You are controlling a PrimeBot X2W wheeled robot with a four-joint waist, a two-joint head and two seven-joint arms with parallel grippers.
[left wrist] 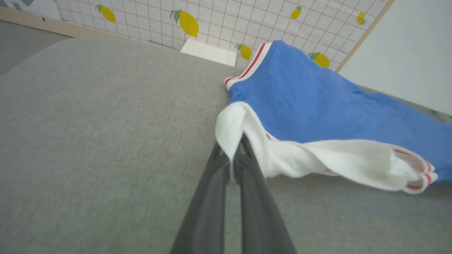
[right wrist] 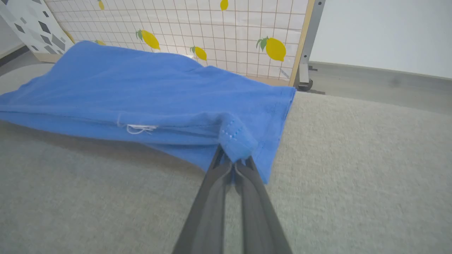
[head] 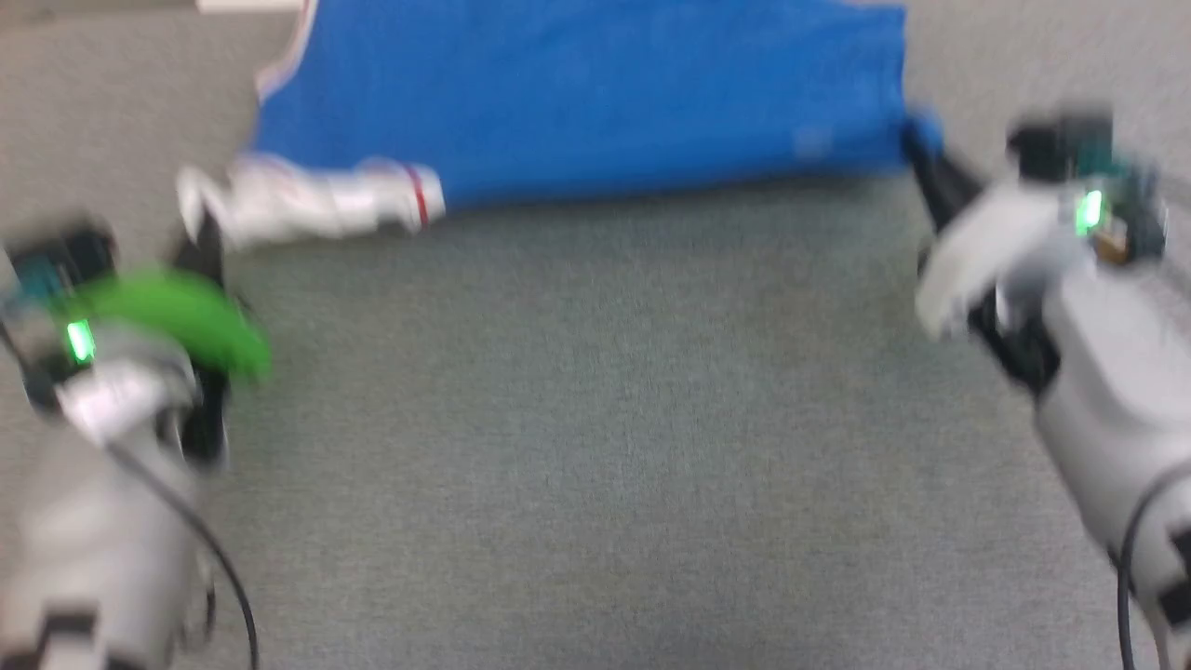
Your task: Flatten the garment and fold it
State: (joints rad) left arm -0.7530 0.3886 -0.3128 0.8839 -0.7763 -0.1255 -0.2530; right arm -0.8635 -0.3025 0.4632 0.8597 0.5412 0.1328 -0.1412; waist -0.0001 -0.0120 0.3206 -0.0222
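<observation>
Nearest us, the left pincer (left wrist: 234,155) has its dark fingers pressed together on the garment's (head: 577,93) white sleeve (left wrist: 317,158), which is bunched and twisted. The right pincer (right wrist: 233,165) is clamped the same way on the blue hem corner (right wrist: 237,138). We see the garment stretched between the two, its blue body spread over the far part of the grey cloth surface (head: 595,447), near edge raised slightly. Red-and-white trim (left wrist: 249,67) runs along its left side. Behind stand a lemon-print grid panel (right wrist: 226,24) and a white wall (right wrist: 381,31). The head view is blurred.
</observation>
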